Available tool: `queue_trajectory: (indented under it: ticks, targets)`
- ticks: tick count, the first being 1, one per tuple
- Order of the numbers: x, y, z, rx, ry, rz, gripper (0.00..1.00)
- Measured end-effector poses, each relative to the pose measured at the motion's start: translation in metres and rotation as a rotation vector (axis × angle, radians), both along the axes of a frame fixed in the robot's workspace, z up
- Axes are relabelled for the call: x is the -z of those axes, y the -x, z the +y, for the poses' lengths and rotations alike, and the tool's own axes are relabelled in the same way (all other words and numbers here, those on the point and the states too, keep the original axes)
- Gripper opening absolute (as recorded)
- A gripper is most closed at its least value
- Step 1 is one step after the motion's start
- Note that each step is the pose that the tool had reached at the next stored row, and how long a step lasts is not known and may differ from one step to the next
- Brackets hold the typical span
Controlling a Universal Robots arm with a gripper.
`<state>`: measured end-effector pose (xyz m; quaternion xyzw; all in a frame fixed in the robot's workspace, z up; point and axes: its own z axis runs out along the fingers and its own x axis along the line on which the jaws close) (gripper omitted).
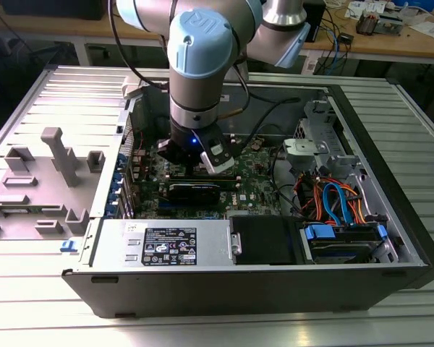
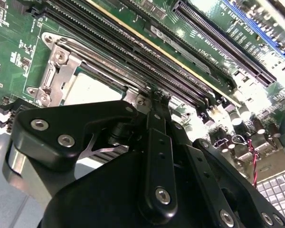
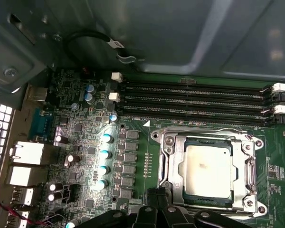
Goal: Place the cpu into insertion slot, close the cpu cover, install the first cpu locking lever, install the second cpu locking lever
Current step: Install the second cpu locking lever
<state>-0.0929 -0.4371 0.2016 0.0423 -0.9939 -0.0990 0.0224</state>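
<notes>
CPU (image 3: pixel 208 171): flat square chip, pale silver-grey top, lying level inside the insertion slot (image 3: pixel 210 205), corners squared to the frame. In the second wrist view its pale top (image 2: pixel 92 89) shows just beyond my linkage.

Insertion slot: square socket on the green board, parallel to and just beside the long black memory slots.

CPU cover (image 3: pixel 172 164): dull silver metal frame with a large square cut-out, lying flat over the chip's edges, the chip's top showing through the opening. Its hinged end (image 2: pixel 57 71) shows in the second wrist view.
</notes>
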Motion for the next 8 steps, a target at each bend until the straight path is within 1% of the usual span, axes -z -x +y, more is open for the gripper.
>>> queue_trajectory:
  ticks: [3, 5, 6, 8]
  targets:
    - [0.0005, 0.0007, -0.0006, 0.0, 0.0, 0.0004, 0.11]
    - [0.0004, 0.0007, -0.0009, 0.0, 0.003, 0.0007, 0.11]
    - [0.0, 0.0007, -0.0009, 0.0, 0.0064, 0.0014, 0.11]
    - [-0.0026, 0.0007, -0.0008, 0.0, 0.0056, 0.0013, 0.11]
